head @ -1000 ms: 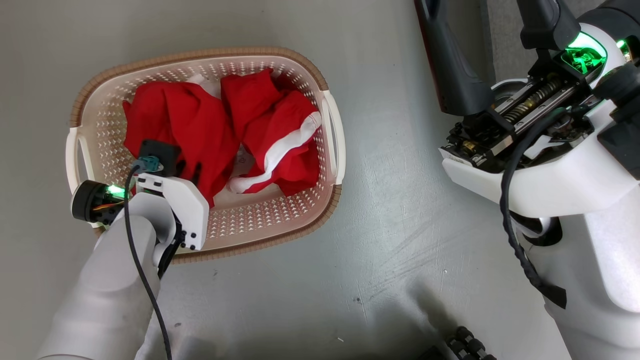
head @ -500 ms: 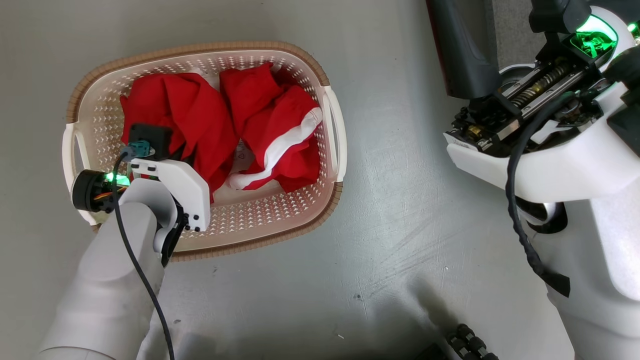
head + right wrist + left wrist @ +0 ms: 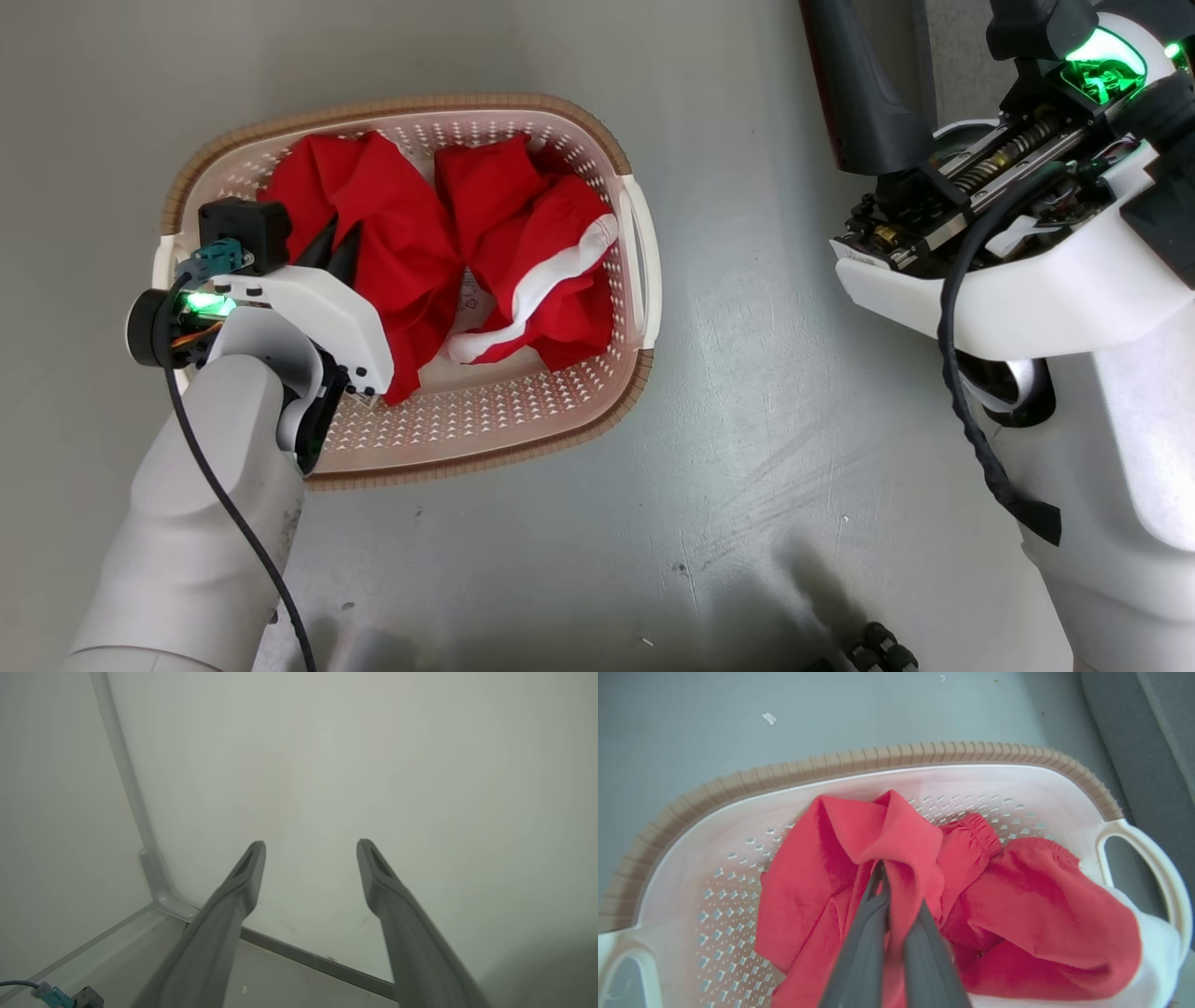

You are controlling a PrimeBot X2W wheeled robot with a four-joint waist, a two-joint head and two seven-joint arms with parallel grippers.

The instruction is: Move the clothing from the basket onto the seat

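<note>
On the grey floor (image 3: 747,467) I see one basket (image 3: 392,101) with two garments inside: one plain red garment (image 3: 401,243) and one white-striped garment (image 3: 551,252). My left gripper (image 3: 880,868) is clenched on the plain red garment; my right gripper (image 3: 310,851) is spread, empty.

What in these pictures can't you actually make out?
- Head view: the print on the paper label inside the cream perforated plastic basket is too small to read.
- Head view: the basket's near-left wall is hidden behind the white left wrist.
- Left wrist view: the plain bright red fabric garment drapes over the closed jaws' tips, hiding how much is pinched.
</note>
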